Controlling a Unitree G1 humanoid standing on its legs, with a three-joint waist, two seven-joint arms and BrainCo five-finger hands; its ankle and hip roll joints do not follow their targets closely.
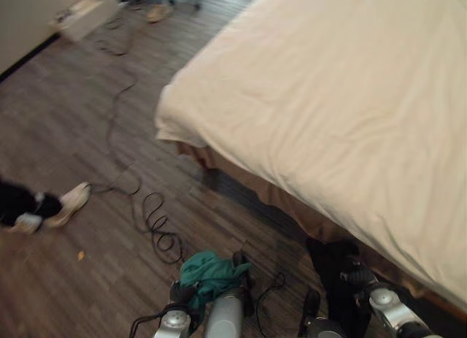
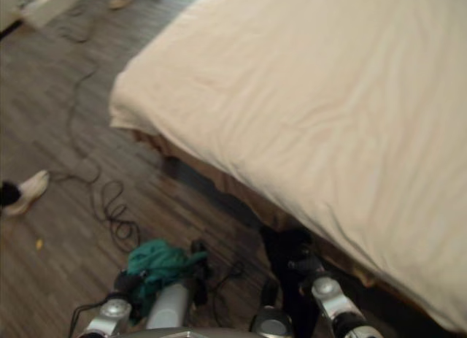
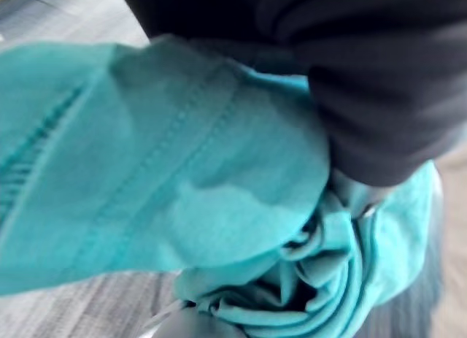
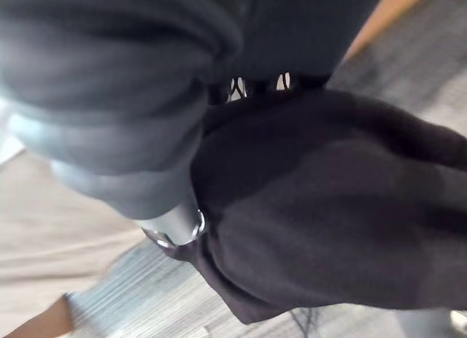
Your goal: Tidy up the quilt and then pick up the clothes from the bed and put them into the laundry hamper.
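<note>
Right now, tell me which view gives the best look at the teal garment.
The left wrist view: the teal garment is seen close up, its seam and bunched folds plain, wrapped about the left hand. Both eye views show it as a small teal bundle low over the wooden floor, beside the bed.

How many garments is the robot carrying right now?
2: a teal garment bunched at the left hand, and a black garment at the right hand. More may be hidden.
</note>
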